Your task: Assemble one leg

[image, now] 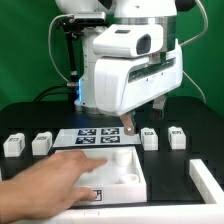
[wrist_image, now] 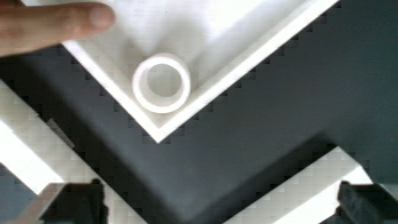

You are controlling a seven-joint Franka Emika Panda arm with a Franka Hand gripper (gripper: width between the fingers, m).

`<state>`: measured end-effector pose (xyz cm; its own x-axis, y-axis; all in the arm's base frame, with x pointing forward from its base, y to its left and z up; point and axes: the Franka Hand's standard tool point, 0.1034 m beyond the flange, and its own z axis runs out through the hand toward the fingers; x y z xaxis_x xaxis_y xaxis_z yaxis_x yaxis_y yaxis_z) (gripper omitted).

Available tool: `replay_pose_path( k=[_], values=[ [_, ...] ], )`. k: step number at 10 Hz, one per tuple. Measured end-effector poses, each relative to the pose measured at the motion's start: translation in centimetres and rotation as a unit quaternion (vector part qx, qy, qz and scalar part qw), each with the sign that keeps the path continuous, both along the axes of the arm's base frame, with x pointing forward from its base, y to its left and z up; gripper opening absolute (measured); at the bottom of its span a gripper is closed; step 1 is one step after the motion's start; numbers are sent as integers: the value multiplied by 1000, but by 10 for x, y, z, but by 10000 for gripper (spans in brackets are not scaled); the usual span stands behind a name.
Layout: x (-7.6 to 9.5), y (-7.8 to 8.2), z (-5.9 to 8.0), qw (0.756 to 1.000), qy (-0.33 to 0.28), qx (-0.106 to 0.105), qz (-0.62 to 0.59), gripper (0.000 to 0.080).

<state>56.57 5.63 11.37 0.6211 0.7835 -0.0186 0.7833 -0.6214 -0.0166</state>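
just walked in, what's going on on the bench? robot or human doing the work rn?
A person's hand lies on the white square panel on the table. The robot arm hangs above it, its jaws open and empty, touching nothing. The wrist view looks down on a panel corner with a round socket, with no leg in it, and a fingertip at the panel's edge. Small tagged blocks sit on either side of the marker board.
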Motion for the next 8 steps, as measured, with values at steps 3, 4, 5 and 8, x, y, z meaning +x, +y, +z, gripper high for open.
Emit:
replay_pose_path(
  k=[3,4,5,8],
  values=[
    [0,0,-1,1000,1,0,0,650],
    [0,0,-1,1000,1,0,0,650],
    [0,0,-1,1000,1,0,0,650],
    [0,0,-1,1000,1,0,0,650]
  ],
)
